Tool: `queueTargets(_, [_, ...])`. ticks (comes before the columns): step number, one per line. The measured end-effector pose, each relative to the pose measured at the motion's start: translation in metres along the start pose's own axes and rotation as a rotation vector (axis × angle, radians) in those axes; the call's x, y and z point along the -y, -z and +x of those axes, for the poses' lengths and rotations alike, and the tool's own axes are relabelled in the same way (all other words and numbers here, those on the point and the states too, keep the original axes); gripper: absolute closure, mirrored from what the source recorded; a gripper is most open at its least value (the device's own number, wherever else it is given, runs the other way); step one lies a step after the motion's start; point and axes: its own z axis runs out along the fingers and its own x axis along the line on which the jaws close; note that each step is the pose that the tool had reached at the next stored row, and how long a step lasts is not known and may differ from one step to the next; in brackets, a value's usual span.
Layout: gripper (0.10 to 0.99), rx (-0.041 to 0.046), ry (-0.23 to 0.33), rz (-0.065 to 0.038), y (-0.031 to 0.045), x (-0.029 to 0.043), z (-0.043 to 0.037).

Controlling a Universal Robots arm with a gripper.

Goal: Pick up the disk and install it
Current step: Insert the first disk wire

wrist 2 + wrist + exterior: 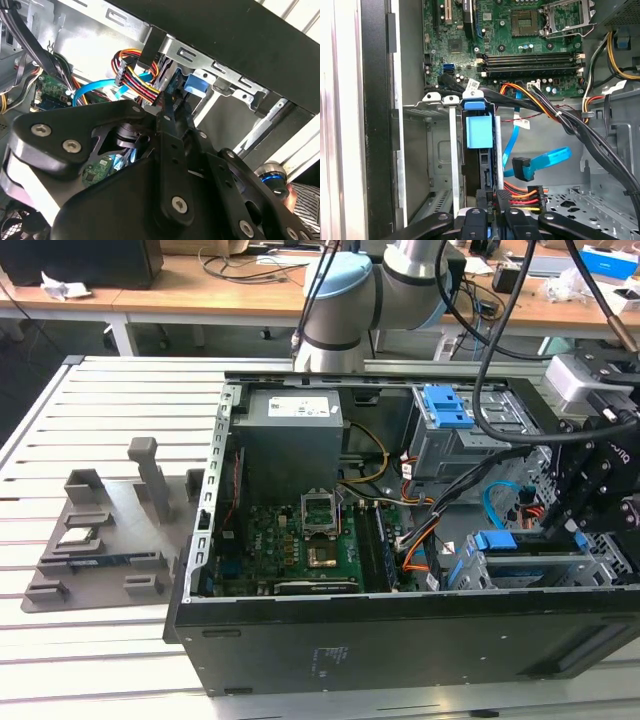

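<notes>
The disk (486, 170) stands on edge in a slot of the lower grey drive cage (452, 150), at the exterior view's right inside the open computer case (400, 630). Its blue plastic rail (476, 131) sits at the far end of the slot; in the exterior view the rail's blue tab (495, 540) shows above the cage. My gripper (490, 200) reaches down into the cage with its black fingers (480, 200) pressed on both sides of the disk's near edge. In the second wrist view the gripper (167, 102) ends right beside a blue tab (195, 82).
A bundle of coloured power wires (522, 195) and a blue flat cable (540, 162) lie close beside the slot. The motherboard (300, 540), power supply (290, 430) and an upper cage with a blue latch (445, 405) fill the case. A grey fixture tray (100, 540) lies outside.
</notes>
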Motion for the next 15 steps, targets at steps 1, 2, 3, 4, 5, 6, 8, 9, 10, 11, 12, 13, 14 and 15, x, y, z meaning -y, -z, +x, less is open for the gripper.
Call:
queueTargets(1, [0.847, -0.0006, 0.000, 0.000, 0.0003, 0.0000, 0.0000])
queueTargets(2, [0.847, -0.0005, 0.000, 0.000, 0.0003, 0.0000, 0.0000])
queueTargets(3, [0.847, -0.0009, 0.000, 0.000, 0.0033, -0.0001, 0.0001])
queueTargets(4, [0.847, -0.0006, 0.000, 0.000, 0.0071, -0.0002, 0.0002])
queueTargets(5, [0.847, -0.0005, 0.000, 0.000, 0.0126, -0.0005, 0.0002])
queueTargets(6, [0.847, -0.0006, 0.000, 0.000, 0.0215, -0.0010, -0.0001])
queueTargets(8, [0.847, -0.0006, 0.000, 0.000, 0.0314, -0.0015, -0.0014])
queueTargets(9, [0.847, -0.0007, 0.000, 0.000, 0.0353, -0.0017, -0.0022])
queueTargets(10, [0.847, -0.0006, 0.000, 0.000, 0.0370, -0.0018, -0.0026])
queueTargets(11, [0.847, -0.0006, 0.000, 0.000, 0.0386, -0.0020, -0.0031])
queueTargets(12, [0.847, -0.0006, 0.000, 0.000, 0.0403, -0.0021, -0.0038])
queueTargets(13, [0.847, -0.0006, 0.000, 0.000, 0.0418, -0.0022, -0.0044])
queueTargets(14, [0.859, -0.0007, 0.000, 0.000, 0.0430, -0.0023, -0.0048])
queueTargets(15, [0.925, -0.0006, 0.000, 0.000, 0.0440, -0.0023, -0.0050])
